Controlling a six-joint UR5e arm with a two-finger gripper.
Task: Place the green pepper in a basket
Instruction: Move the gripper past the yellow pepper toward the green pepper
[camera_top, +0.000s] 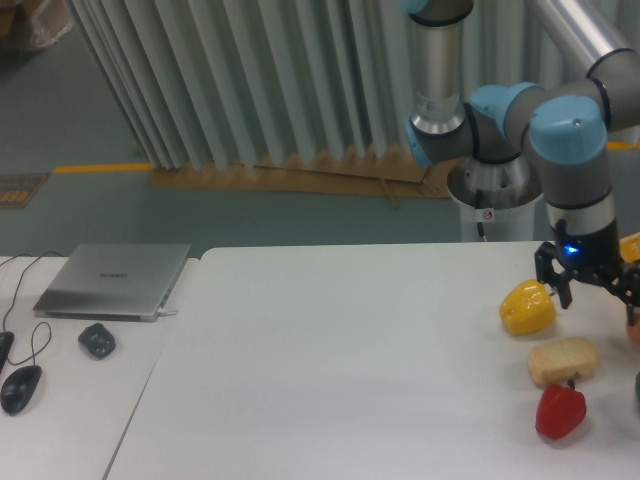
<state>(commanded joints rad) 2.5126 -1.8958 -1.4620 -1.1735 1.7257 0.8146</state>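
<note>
hanging spread and empty, the jaws of the black two-finger gripper (596, 287) sit just right of the glossy yellow bell pepper (527, 307), high over the white table (330, 360). below lie a pale bread-like lump (562, 361) and a shiny red pepper (560, 411). the dark green glossy pepper (637, 388) shows only as a sliver at the right edge — ungrasped. no basket can be made out with certainty, so, by my reading, approach, pick and placing all remain.
</note>
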